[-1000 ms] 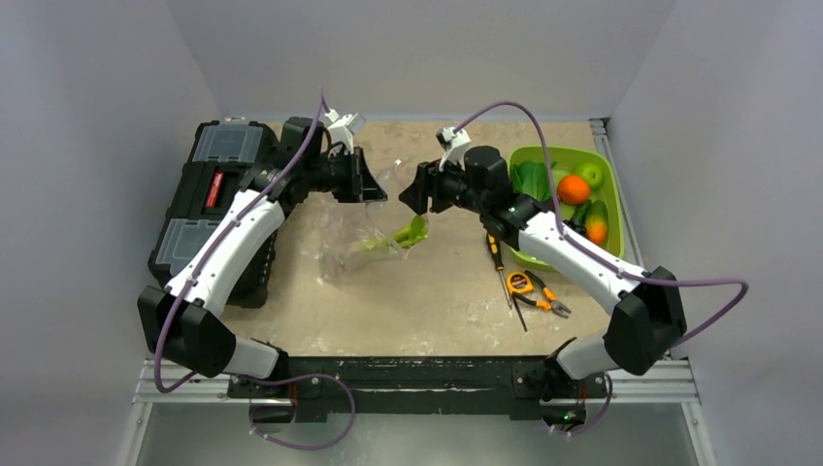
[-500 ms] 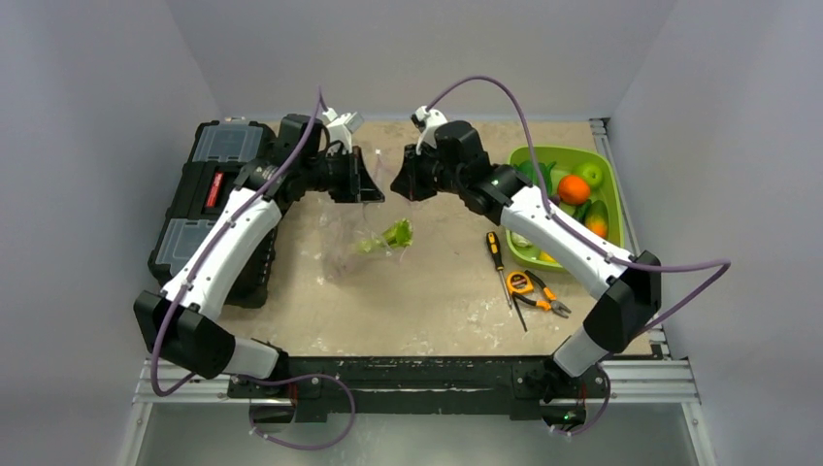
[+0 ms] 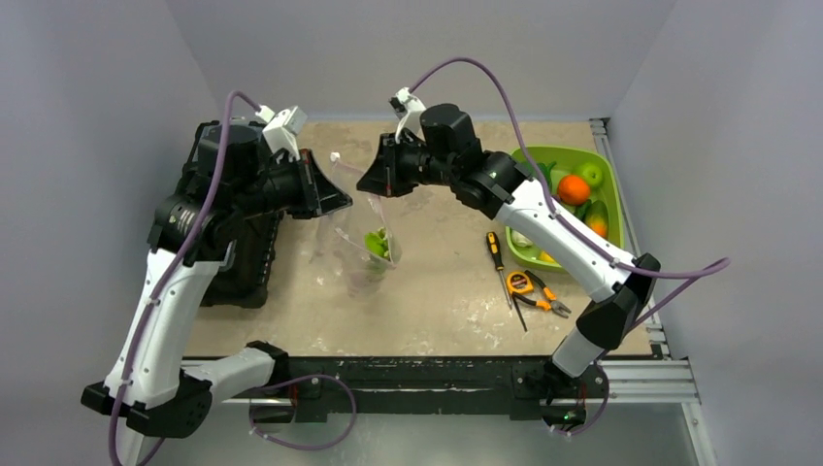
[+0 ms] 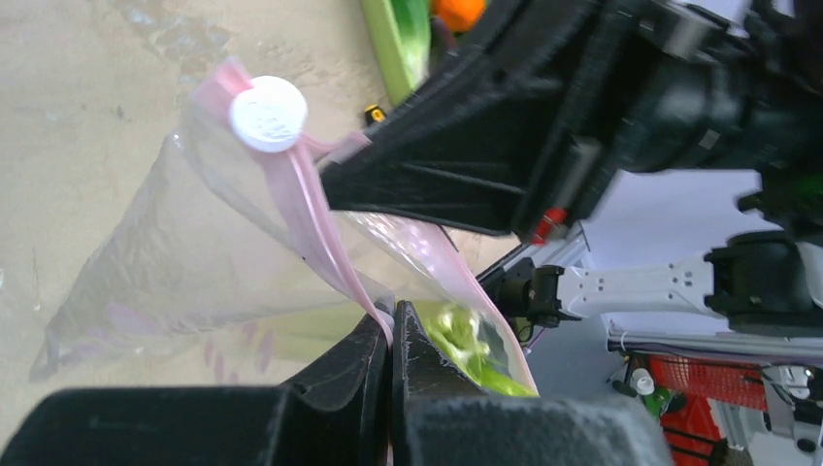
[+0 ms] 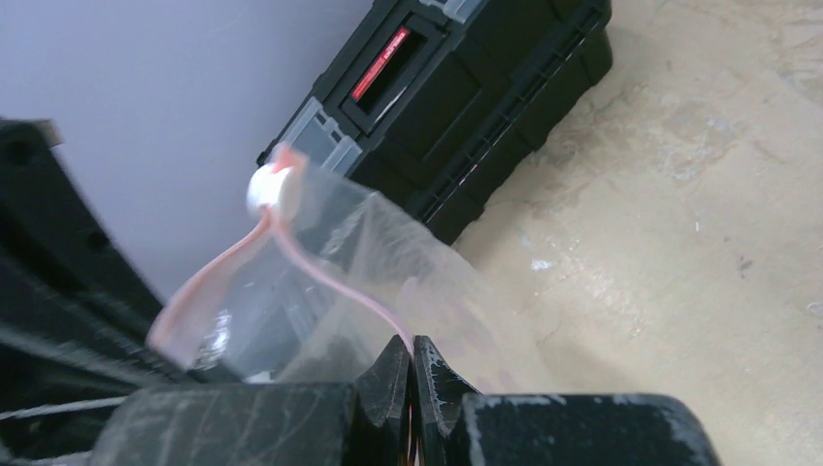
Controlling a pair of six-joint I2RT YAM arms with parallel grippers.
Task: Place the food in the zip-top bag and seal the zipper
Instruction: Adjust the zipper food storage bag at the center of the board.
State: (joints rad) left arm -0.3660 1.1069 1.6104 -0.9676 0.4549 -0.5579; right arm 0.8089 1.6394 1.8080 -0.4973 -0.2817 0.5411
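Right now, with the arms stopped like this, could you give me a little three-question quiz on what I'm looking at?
1. True or false: nothing is holding the zip-top bag.
2. What is the left gripper pinching? A. the pink zipper B. a spoon C. a cloth
3. In a few words: where is the green food?

Key: 1 false; 2 A; 3 inside the bag.
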